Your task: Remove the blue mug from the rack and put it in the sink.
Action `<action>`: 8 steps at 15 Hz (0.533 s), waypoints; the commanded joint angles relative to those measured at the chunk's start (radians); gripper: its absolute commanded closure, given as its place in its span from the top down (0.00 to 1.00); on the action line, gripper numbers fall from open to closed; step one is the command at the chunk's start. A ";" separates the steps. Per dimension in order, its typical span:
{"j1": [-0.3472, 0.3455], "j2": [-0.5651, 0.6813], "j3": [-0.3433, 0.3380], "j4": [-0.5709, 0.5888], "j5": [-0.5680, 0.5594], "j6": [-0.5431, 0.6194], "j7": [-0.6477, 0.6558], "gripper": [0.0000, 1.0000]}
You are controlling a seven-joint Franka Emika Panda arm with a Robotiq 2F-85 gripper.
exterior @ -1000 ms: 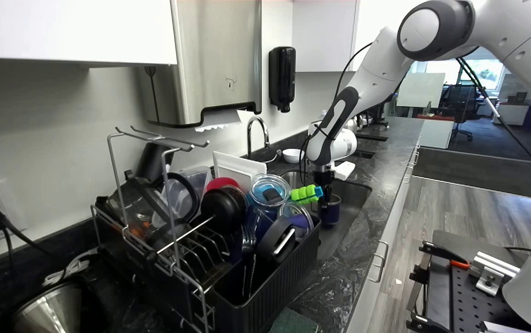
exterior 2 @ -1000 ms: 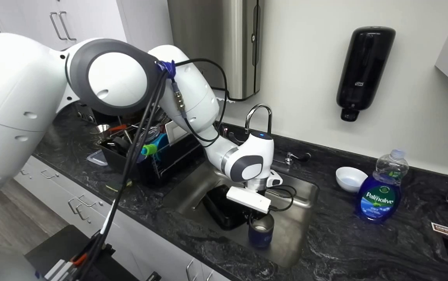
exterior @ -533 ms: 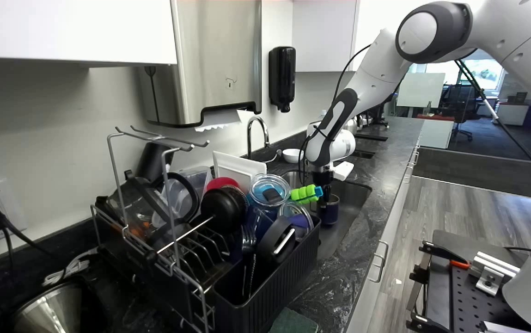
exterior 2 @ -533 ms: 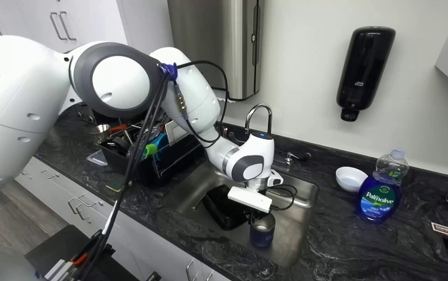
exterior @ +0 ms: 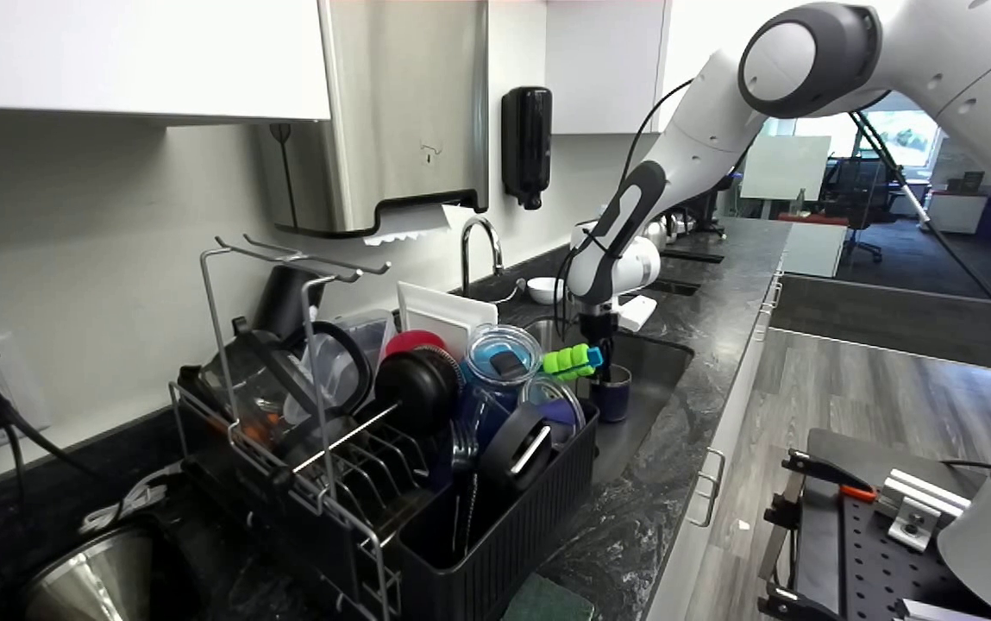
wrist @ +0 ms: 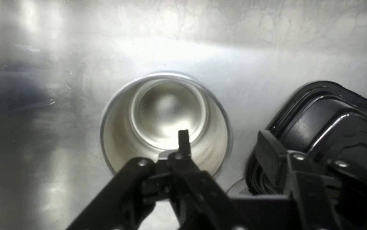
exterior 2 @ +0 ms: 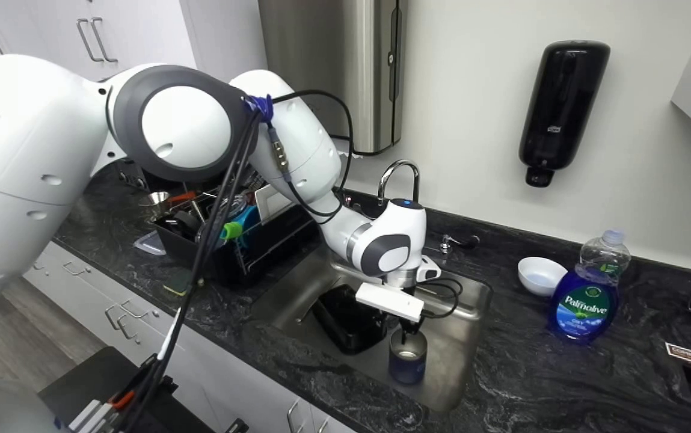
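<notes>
While my gripper (wrist: 224, 135) points down into the steel sink (exterior 2: 450, 355), its two fingers stand well spread. One fingertip (wrist: 184, 142) shows over the open mouth of the blue mug (exterior 2: 408, 368); I cannot tell whether it dips below the rim or touches the wall. The other finger (wrist: 268, 150) is outside the mug, overlapping the edge of a black tub (wrist: 340, 127) in the wrist view. The mug stands upright in the sink, its shiny metal inside showing, with the tub near it but apart. A curved faucet (exterior 2: 415, 183) rises at the back of the sink. On one side is the dish rack (exterior 2: 276, 243), crowded with a blue jar (exterior: 486, 414), a white square dish (exterior: 439, 319) and something bright green (exterior: 571, 362). On the opposite side, a white bowl (exterior 2: 540, 273) and a bottle of blue dish soap (exterior 2: 586, 304) sit close together on the dark countertop (exterior 2: 549, 385). Higher up, a black dispenser (exterior 2: 563, 114) and a steel paper-towel dispenser (exterior: 413, 103) hang on the wall.
</notes>
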 commanded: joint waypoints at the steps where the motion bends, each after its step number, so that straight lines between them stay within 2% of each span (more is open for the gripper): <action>1: -0.005 -0.021 -0.002 0.002 -0.032 -0.015 0.026 0.87; 3: 0.001 -0.055 -0.011 -0.011 -0.036 -0.011 0.035 0.99; 8: 0.005 -0.271 0.009 -0.126 -0.017 -0.006 0.027 1.00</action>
